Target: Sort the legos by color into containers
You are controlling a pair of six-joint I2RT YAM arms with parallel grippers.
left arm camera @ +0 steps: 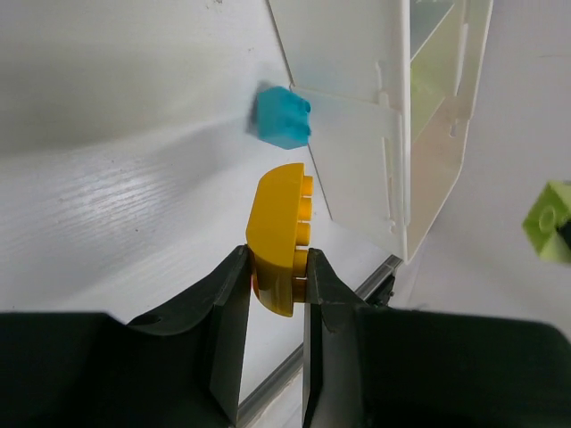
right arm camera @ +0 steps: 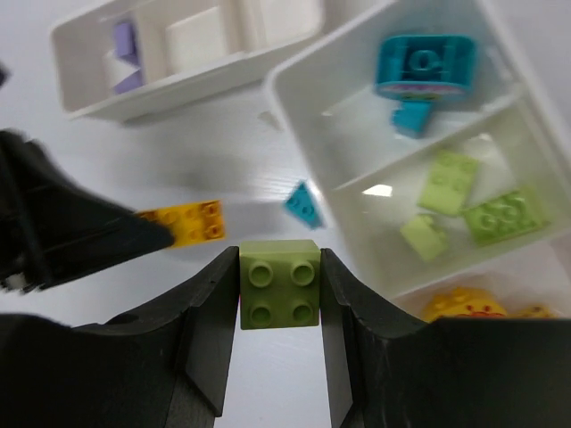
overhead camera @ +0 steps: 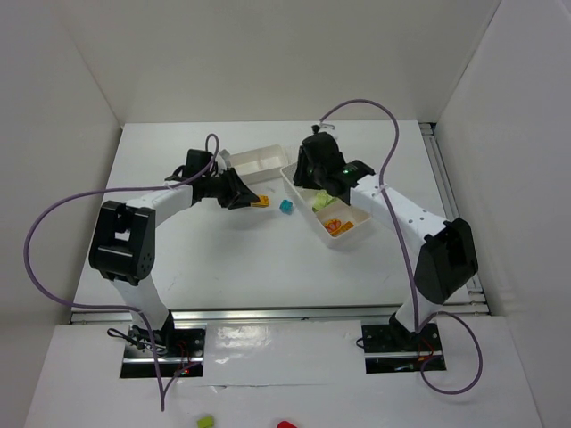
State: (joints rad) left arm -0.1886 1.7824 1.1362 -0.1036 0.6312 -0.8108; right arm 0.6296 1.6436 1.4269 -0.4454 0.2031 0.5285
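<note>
My left gripper [overhead camera: 248,200] is shut on a yellow brick [left arm camera: 281,236], held just above the table; it also shows in the right wrist view [right arm camera: 186,223]. A teal brick [overhead camera: 286,206] lies on the table beside the near tray's wall [left arm camera: 357,169]. My right gripper [right arm camera: 280,267] is shut on a lime green brick [right arm camera: 280,285], held above the near white tray [right arm camera: 294,107]. That tray holds teal pieces [right arm camera: 424,64], lime bricks [right arm camera: 451,183] and orange ones [right arm camera: 464,303] in separate compartments. The far tray [right arm camera: 89,102] holds a pale purple brick [right arm camera: 125,40].
A silver rail [overhead camera: 442,178] runs along the table's right edge and another [overhead camera: 268,314] along the near edge. White walls enclose the table. A green bit [overhead camera: 206,419] and a red bit [overhead camera: 285,425] lie in front of the arm bases.
</note>
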